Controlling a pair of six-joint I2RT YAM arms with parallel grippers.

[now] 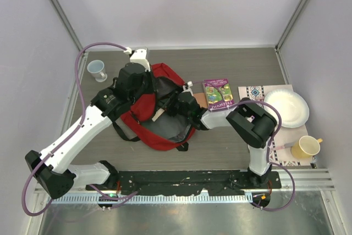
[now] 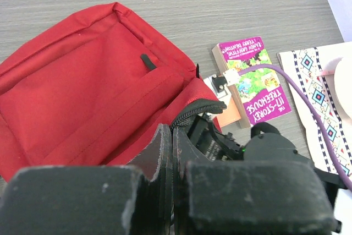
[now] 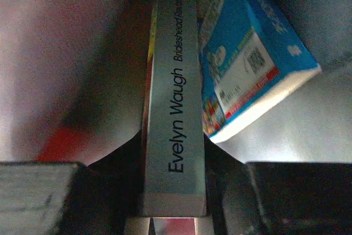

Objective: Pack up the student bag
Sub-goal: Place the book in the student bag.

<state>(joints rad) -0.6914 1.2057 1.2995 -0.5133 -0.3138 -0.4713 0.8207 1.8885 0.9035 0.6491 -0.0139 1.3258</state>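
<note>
The student bag (image 1: 144, 108) lies open at the middle-left of the table (image 1: 242, 64), its red front panel facing up, with a purple paperback (image 1: 218, 93) just beside it on the right and a paper plate (image 1: 286, 108) farther right. The left gripper (image 2: 171, 136) is at the bag's zippered rim with its jaws pressed fully together; whether fabric is pinched between them cannot be told. The right gripper (image 3: 173, 202) reaches into the bag's mouth and clamps a grey Evelyn Waugh paperback (image 3: 176, 108) by its sides, spine toward the wrist camera, with a blue book (image 3: 247, 64) leaning against it.
</note>
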